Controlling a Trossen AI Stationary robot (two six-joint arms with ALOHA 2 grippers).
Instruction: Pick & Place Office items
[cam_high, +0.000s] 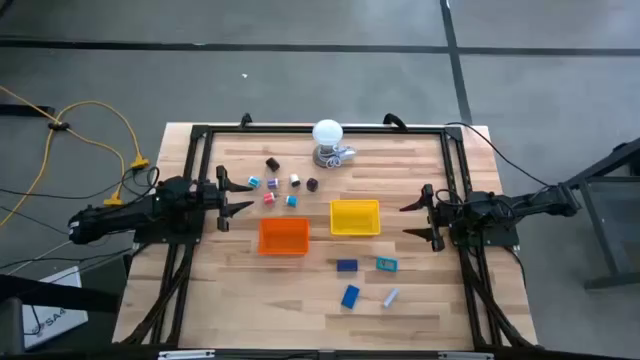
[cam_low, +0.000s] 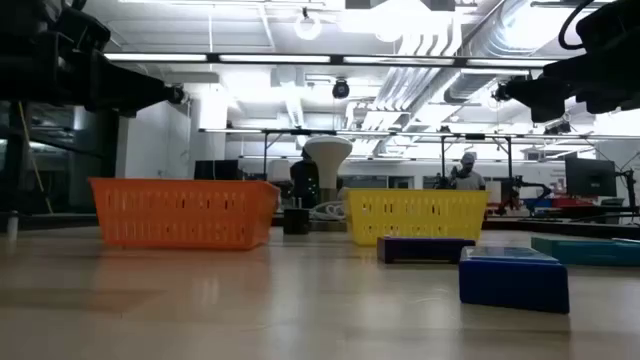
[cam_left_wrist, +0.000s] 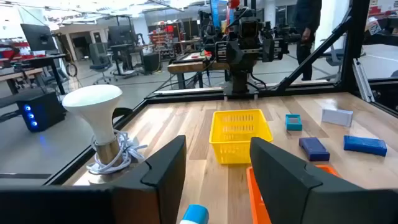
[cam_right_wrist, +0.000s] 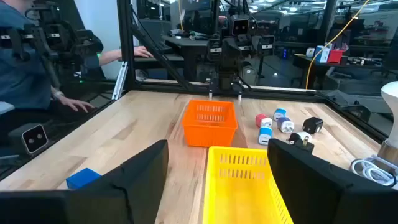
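Two clusters face you: small bits (cam_high: 281, 188) lie just beyond the empty, parted left gripper (cam_high: 236, 197), blocks (cam_high: 365, 279) nearer the parted right gripper (cam_high: 413, 220).

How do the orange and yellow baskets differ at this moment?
The orange basket sits nearer the left tool; the yellow basket sits nearer the right tool. In the high view the orange one lies closer to the table's front edge, the yellow one closer to the bulb. Both are rectangular, slotted, upright and look empty.
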